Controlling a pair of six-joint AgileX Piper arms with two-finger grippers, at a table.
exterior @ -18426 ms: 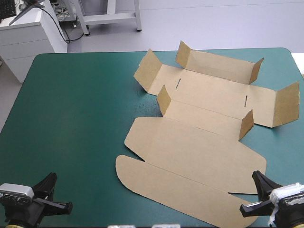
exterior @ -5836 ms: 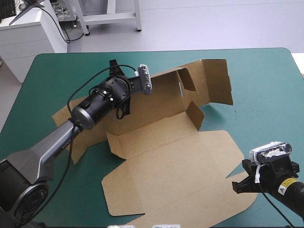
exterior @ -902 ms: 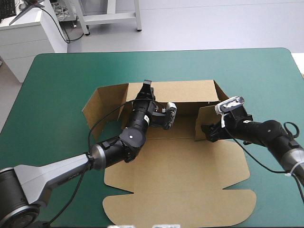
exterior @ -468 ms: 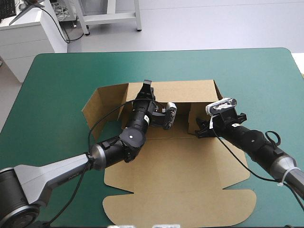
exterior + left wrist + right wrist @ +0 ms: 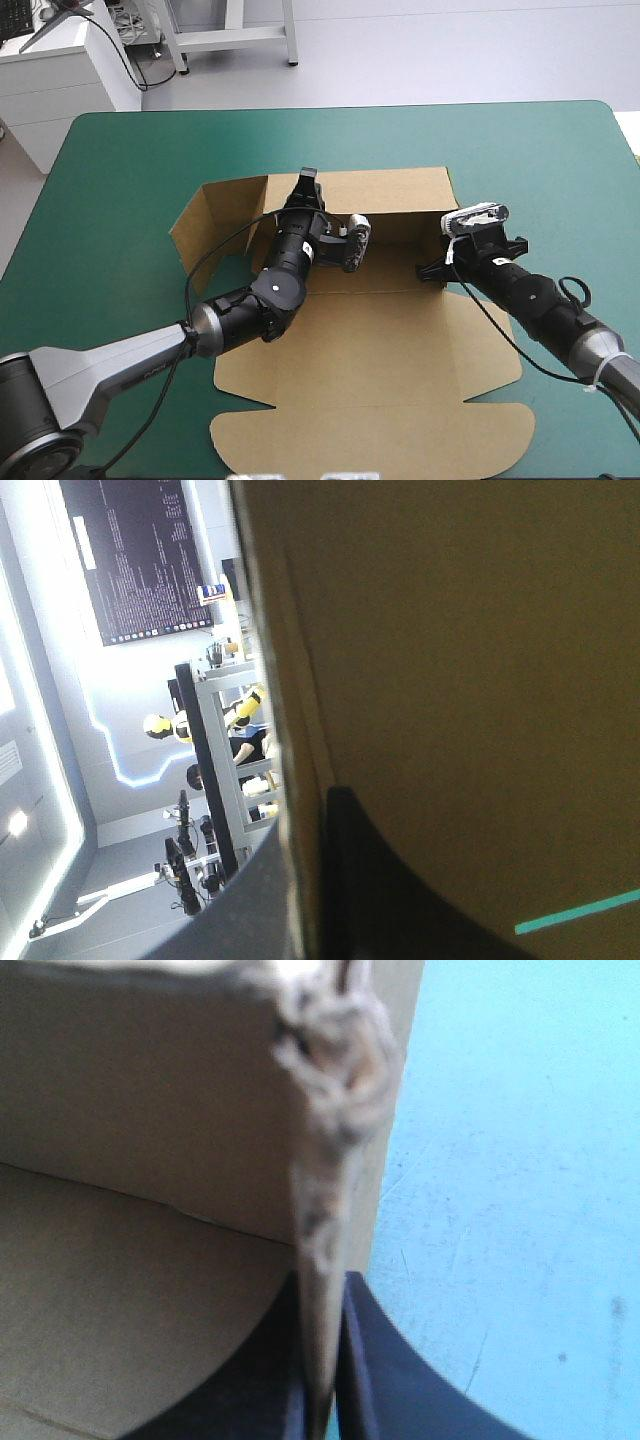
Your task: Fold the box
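- The brown box (image 5: 380, 350) sits at the middle of the teal-green cover (image 5: 120, 200). Its back wall (image 5: 390, 190) stands upright, its left end flap (image 5: 190, 225) is raised, and its lid (image 5: 370, 420) lies flat toward the table's near edge.
- The left gripper (image 5: 306, 185) is at the top edge of the back wall, where it was just before. In its wrist view the board's edge runs between the black fingers (image 5: 400, 900), which are all but closed on it.
- The right gripper (image 5: 432, 270) pinches the right end flap. Its wrist view shows the flap's frayed edge (image 5: 320, 1210) clamped between the two fingers (image 5: 390, 1380), with the tray floor on one side and bare cover on the other.
- Just before, that flap stood turned inward across the tray. It has now swung out toward the box's right end, and the right gripper has moved a little outward with it.
- The lid's near-left corner (image 5: 215, 435) has slid slightly toward the table's left edge.
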